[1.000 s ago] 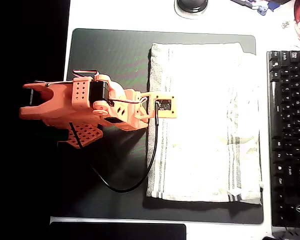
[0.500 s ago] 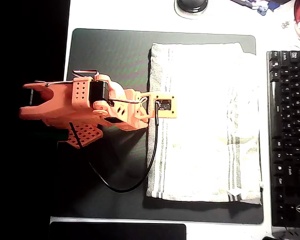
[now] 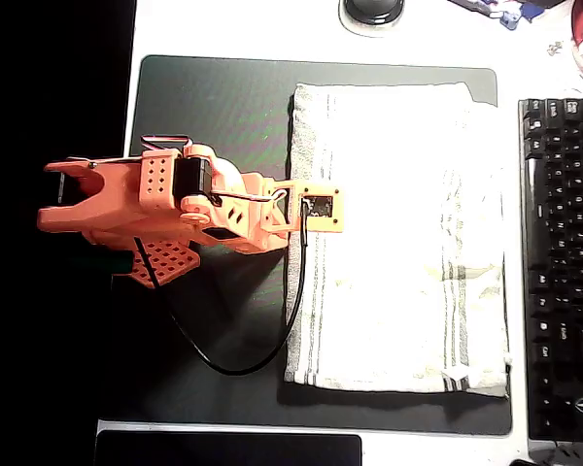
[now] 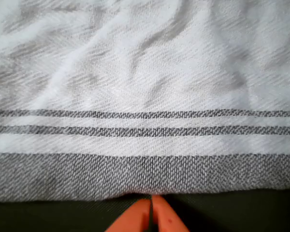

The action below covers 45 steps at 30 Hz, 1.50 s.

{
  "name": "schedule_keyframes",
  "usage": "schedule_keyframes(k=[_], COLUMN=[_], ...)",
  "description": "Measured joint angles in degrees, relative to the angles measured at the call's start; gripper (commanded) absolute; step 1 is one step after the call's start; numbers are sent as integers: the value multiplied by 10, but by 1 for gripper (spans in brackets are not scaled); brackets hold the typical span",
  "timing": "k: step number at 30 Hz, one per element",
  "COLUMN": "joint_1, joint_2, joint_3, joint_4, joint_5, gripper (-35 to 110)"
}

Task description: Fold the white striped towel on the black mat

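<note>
Here the white striped towel [image 3: 398, 238] lies spread flat on the right half of the black mat [image 3: 214, 107] in the overhead view, its long sides running up and down the picture and its right edge near a black keyboard [image 3: 562, 262] that sits on the white table [image 3: 272, 29]. Thin grey stripes run along the towel's left edge and again nearer its right side. The orange arm [image 3: 146, 209] reaches in from the left above the mat's bare part, with a black cable [image 3: 272, 340] looping below it, and its front end sits over the towel's left edge about halfway down. In the wrist view the pincer [image 4: 151, 205] shows as two orange tips pressed together with nothing between them, right at the towel's grey-banded hem [image 4: 145, 176], over the dark mat [image 4: 241, 212]. Above the hem run two thin grey stripes, then softly wrinkled white cloth.
</note>
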Motion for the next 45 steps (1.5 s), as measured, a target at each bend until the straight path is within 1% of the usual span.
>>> schedule_keyframes(k=[8, 20, 27, 32, 38, 42, 45], joint_1=[0, -42, -115, -158, -193, -223, -252], joint_2=[0, -87, -223, -343, -490, -557, -599], joint_3=[0, -97, -197, -281, -396, -461, -504], joint_4=[-2, -17, -25, -52, -54, -58, -80], joint_5=[-50, -51, -47, -10, 25, 37, 54], gripper=[0, 0, 0, 0, 0, 0, 0])
